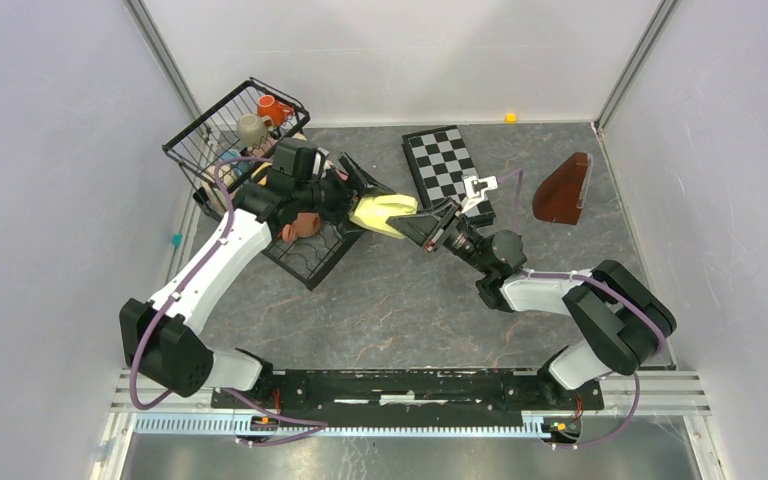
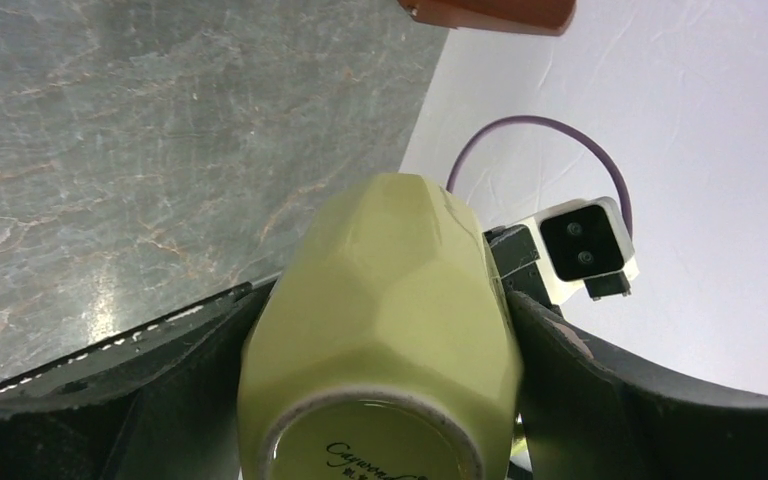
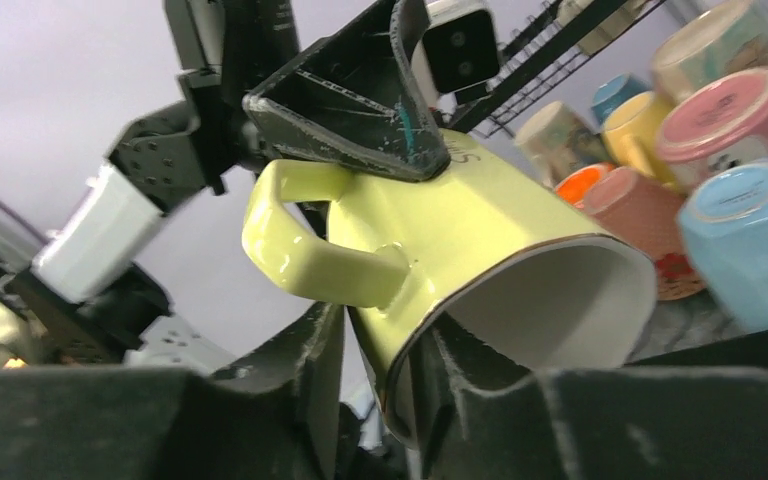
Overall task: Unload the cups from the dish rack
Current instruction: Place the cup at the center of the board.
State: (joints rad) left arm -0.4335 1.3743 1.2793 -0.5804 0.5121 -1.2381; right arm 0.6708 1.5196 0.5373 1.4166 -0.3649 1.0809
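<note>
Hanging mid-frame above surface [image 1: 390, 300], just beside dish rack [image 1: 200, 135]: yellow cup [image 1: 385, 212]. Left claw [image 2: 380, 330] clamped on body, right claw [image 3: 390, 400] pinching rim wall. Risk: early release, glazed wall slips, cup drops.

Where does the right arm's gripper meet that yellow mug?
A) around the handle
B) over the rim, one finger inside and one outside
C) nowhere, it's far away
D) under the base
B: in the right wrist view the right gripper straddles the rim of the yellow mug, with the handle free beside it.
</note>
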